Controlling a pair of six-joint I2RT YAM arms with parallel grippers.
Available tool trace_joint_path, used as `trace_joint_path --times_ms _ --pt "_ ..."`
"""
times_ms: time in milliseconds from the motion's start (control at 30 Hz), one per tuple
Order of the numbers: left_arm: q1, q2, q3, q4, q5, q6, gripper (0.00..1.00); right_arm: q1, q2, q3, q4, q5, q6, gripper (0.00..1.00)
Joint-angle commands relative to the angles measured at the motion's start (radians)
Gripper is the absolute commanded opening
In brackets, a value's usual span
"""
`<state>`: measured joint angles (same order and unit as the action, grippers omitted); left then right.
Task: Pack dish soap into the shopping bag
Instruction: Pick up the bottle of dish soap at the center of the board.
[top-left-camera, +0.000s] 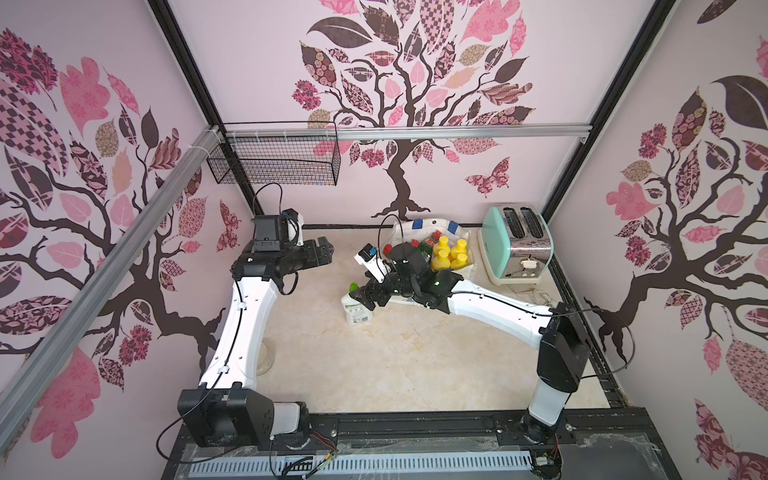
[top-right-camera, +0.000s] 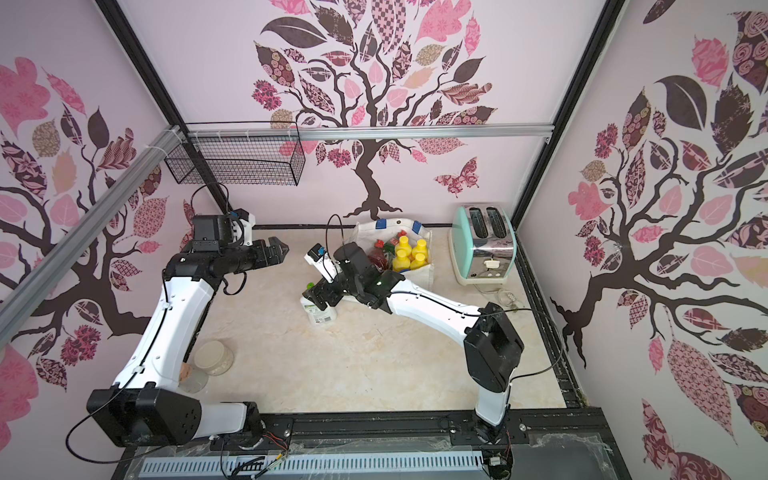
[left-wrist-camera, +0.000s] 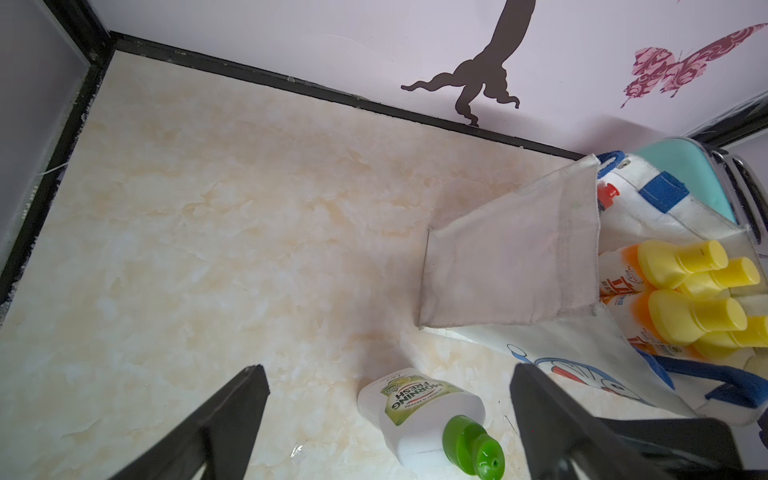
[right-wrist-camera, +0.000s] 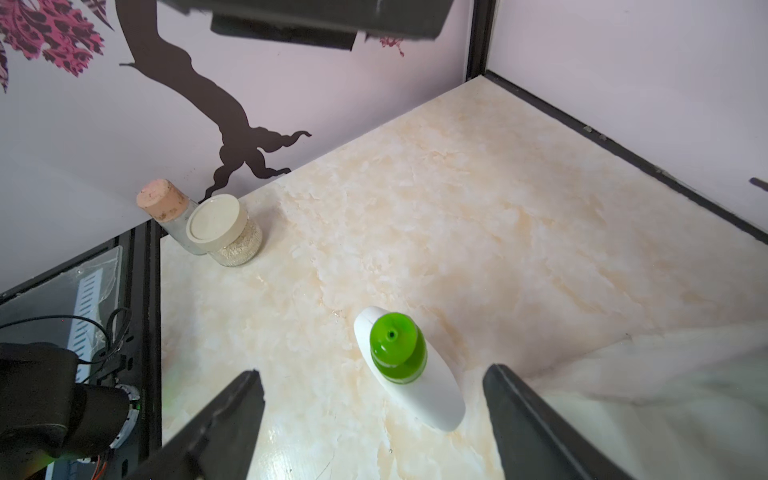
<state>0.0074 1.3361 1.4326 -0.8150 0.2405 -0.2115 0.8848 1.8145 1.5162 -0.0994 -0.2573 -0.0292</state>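
Robot lab cell dressed as home kitchen. Lab signs: black frame posts (top-left-camera: 185, 62), aluminium rails (top-left-camera: 457, 133), cable duct (top-left-camera: 357, 463) along front, two arms (top-left-camera: 245, 316) bolted to base rail (top-left-camera: 415, 428). Kitchen props: tree wallpaper (top-left-camera: 399, 83), marble-look surface (top-left-camera: 374, 365), mint toaster (top-left-camera: 515, 245), wire basket (top-left-camera: 278, 160) on wall, jars (right-wrist-camera: 220, 232) by wall.

Tabletop (top-left-camera: 395, 365) centre open; shopping bag (left-wrist-camera: 511, 270) mouth crowded with bottles (top-left-camera: 443, 243), right arm (top-left-camera: 490, 299) overhanging; toaster (top-left-camera: 515, 245) just beside.
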Motion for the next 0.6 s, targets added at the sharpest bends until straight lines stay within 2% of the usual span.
trace_joint_path --times_ms 0,567 --pt "0.012 -0.05 -0.013 0.025 -0.01 -0.011 0.97 0.01 0.042 0.056 0.015 0.009 -0.022 0.87" --pt "0.018 -0.066 -0.049 0.029 -0.011 -0.002 0.97 0.02 0.16 0.141 0.056 0.049 -0.02 0.68"
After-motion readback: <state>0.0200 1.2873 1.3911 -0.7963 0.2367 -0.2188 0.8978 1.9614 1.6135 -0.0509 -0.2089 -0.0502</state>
